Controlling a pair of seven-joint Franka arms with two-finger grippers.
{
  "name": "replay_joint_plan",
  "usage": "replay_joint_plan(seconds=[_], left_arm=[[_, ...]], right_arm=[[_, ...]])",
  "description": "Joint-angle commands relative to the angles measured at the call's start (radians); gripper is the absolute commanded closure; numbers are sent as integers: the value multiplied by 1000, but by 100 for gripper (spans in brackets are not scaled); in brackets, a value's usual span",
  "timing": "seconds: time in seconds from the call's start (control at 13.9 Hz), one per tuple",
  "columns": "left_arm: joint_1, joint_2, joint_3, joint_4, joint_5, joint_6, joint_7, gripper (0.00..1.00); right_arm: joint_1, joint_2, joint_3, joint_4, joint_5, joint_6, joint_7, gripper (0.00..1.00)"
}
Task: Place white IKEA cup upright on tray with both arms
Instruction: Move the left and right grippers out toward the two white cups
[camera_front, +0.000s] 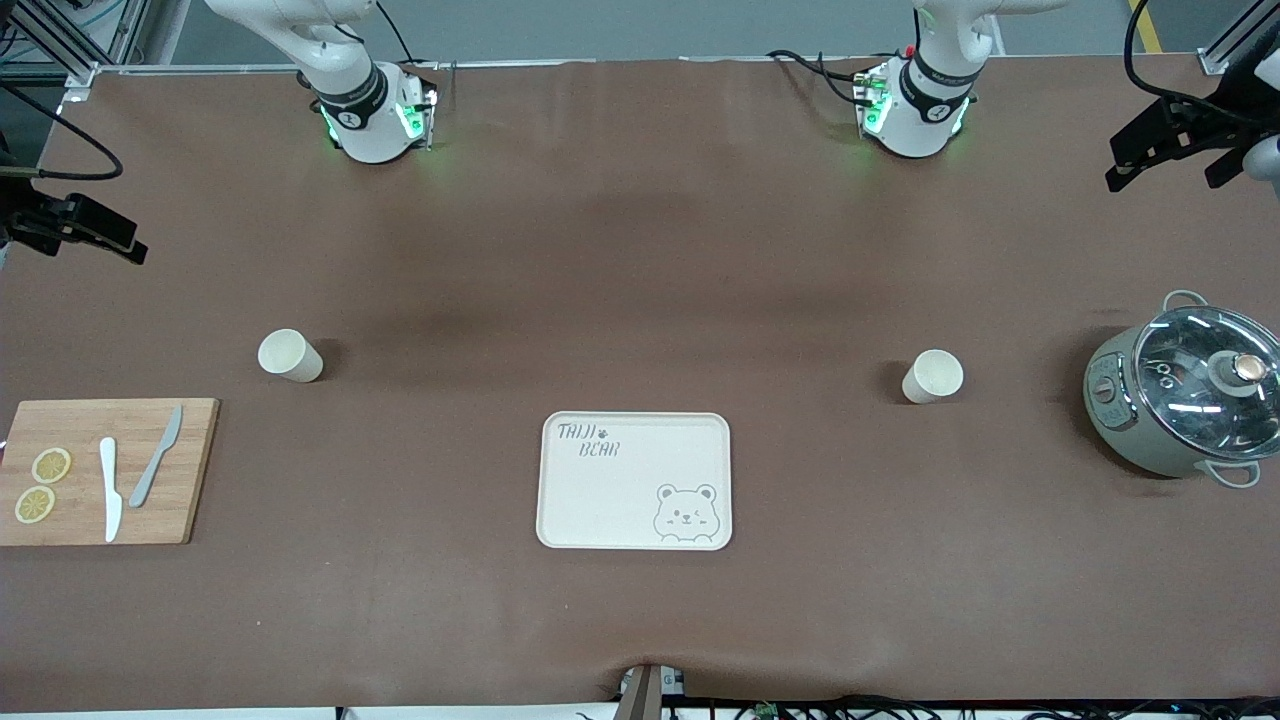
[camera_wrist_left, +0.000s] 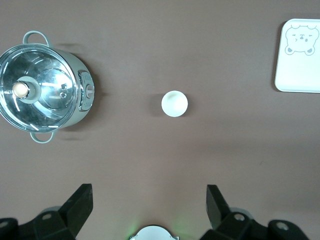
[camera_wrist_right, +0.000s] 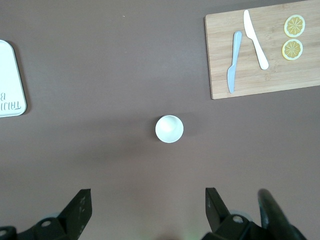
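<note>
Left pincer and right pincer hang open, each above a white cup standing on the brown counter; the empty tray lies between the cups, nearer the front camera.

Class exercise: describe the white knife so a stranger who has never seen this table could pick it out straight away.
Find the wooden cutting board at the right arm's end of the table. Two knives lie on it beside two lemon slices. The white knife is the one next to the slices; its neighbour, the grey knife, lies slanted.
</note>
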Motion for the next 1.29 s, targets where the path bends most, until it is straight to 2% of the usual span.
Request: replay_joint_plan(seconds=[0.0,0.29,0.5,0.65,0.93,1.22], left_arm=[[6,12,0,27,-19,-18,1,0],[10,16,5,31,-13,-18,-11,0],[12,61,15,31,-16,-5,-11,0],[35,104,19,13,-21,36,-17,0],[63,92,14,-171,-24,206,-17,0],[64,33,11,-395,-54,407,-17,0]], right_arm=[[-11,5,9,15,16,-2,9,0],[-12,5,9,15,18,0,9,0],[-9,7,9,21,16,1,9,0],[-3,51,12,36,16,-7,11,0],[-3,51,13,50,16,1,9,0],[9,73,13,50,13,39,8,0]])
